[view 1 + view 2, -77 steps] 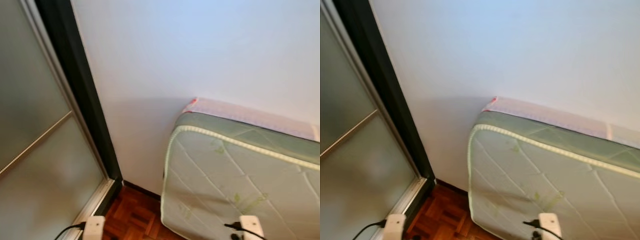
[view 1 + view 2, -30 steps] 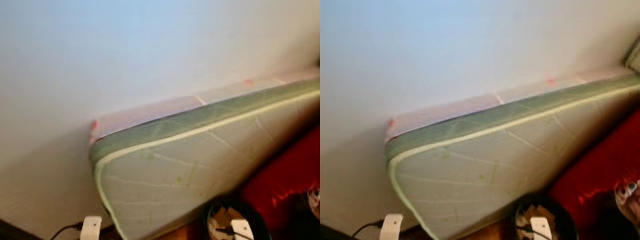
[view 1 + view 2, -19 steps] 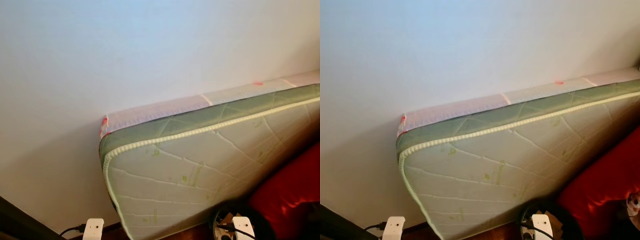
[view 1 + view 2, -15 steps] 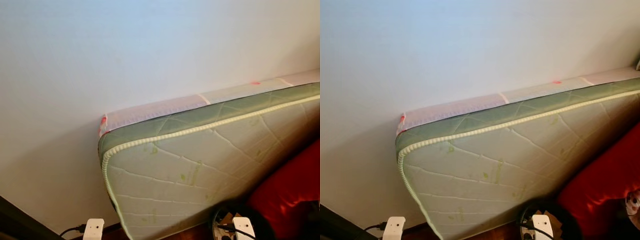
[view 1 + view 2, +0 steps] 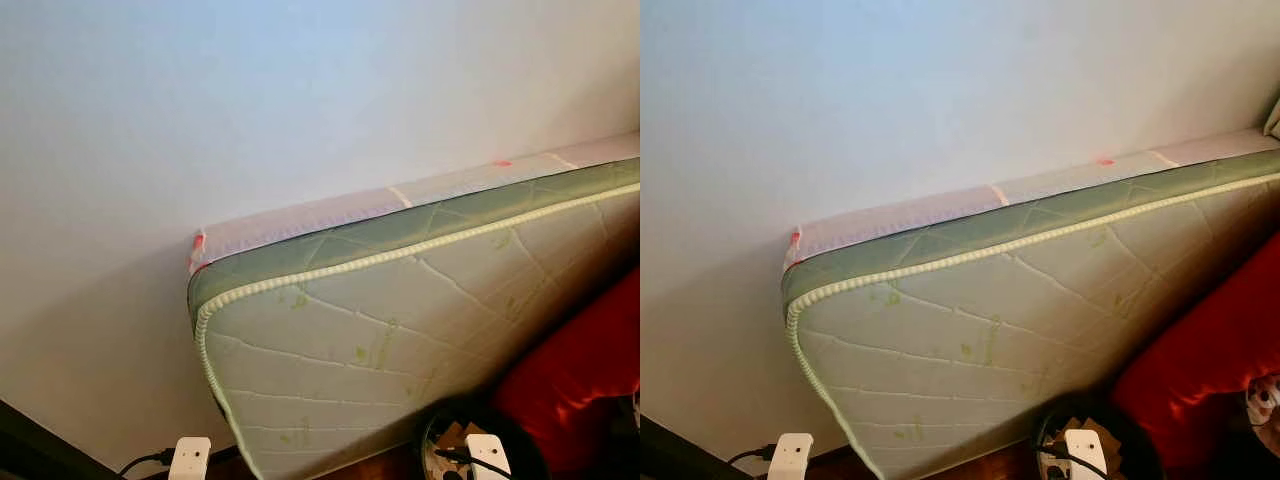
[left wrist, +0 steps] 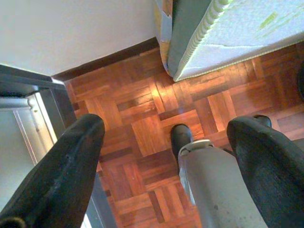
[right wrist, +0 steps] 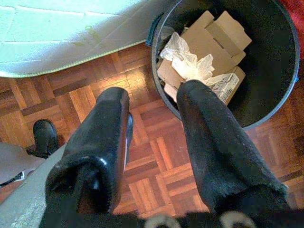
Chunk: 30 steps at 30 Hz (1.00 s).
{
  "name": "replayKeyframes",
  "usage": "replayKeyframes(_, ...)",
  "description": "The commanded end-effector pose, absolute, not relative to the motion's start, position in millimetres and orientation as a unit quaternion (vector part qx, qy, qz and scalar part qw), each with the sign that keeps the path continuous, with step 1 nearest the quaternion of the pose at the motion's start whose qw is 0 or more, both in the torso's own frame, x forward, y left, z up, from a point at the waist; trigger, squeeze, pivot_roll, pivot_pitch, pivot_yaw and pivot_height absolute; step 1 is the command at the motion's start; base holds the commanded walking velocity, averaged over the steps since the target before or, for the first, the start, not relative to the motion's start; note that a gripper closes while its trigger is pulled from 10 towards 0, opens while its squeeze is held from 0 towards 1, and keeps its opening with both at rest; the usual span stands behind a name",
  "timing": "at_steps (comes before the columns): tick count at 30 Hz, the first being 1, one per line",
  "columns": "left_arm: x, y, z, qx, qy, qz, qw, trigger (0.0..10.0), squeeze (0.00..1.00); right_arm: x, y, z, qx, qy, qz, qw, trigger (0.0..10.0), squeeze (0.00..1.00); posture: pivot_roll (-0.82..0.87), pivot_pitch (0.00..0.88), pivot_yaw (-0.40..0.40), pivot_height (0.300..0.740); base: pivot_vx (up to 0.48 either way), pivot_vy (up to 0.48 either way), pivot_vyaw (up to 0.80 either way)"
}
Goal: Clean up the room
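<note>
- Right gripper (image 7: 152,123): hangs low over the wood floor (image 7: 156,156), fingers spread moderately wide, nothing between them.
- Left gripper (image 6: 166,156): fingers set wide apart, holding nothing, pointing down at bare floor near the robot's own leg (image 6: 213,185) and black foot (image 6: 180,135).
- Bin (image 7: 280,71): dark and round, standing on the floor just beyond the right gripper's fingertips. It holds folded cardboard (image 7: 218,35) and crumpled white paper (image 7: 187,61). The right arm is plainly the nearer one; the left gripper is well apart from it, over by the dark door frame (image 6: 28,88).
- Judgement: if the bin is the drop point for rubbish, it lies straight ahead and below the right gripper. Neither gripper carries anything to drop, so a piece of rubbish has to be found first.
- Mattress (image 5: 400,330): pale green, quilted, stood on its long edge and leaning against the white wall (image 5: 250,100). Its long axis runs along the wall, and its lower edge comes down just beside the bin.
- Red cushion-like thing (image 5: 1200,370): next to the bin on the robot's right, resting against the mattress face.
</note>
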State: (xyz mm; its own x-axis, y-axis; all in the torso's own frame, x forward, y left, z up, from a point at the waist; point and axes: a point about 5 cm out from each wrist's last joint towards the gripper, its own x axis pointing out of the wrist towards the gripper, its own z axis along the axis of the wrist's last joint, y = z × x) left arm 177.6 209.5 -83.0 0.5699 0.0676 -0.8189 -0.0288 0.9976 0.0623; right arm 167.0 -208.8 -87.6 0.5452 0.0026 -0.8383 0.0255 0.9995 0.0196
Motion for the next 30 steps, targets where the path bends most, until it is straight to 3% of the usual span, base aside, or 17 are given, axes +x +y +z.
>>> replayKeyframes(1,177.2,209.2,-83.5,0.032,0.468,0.020,0.883,10.0,0.00,165.8,-209.3,-88.0,0.019,0.478,-0.008,0.878,10.0,0.00,-0.06,0.000,-0.020,0.740,0.000,0.000,0.00)
replayKeyframes(13,176.8,209.1,-83.6,0.032,0.468,0.020,0.883,10.0,0.00,166.2,-208.8,-87.7,0.025,0.474,-0.007,0.880,10.0,0.00,-0.05,0.000,-0.020,0.740,0.000,0.000,0.00)
replayKeyframes(30,176.3,207.6,-84.1,0.031,0.468,0.021,0.883,10.0,0.00,166.4,-209.1,-87.5,0.015,0.478,0.003,0.878,10.0,0.00,-0.05,0.000,-0.022,0.740,-0.282,0.000,0.00)
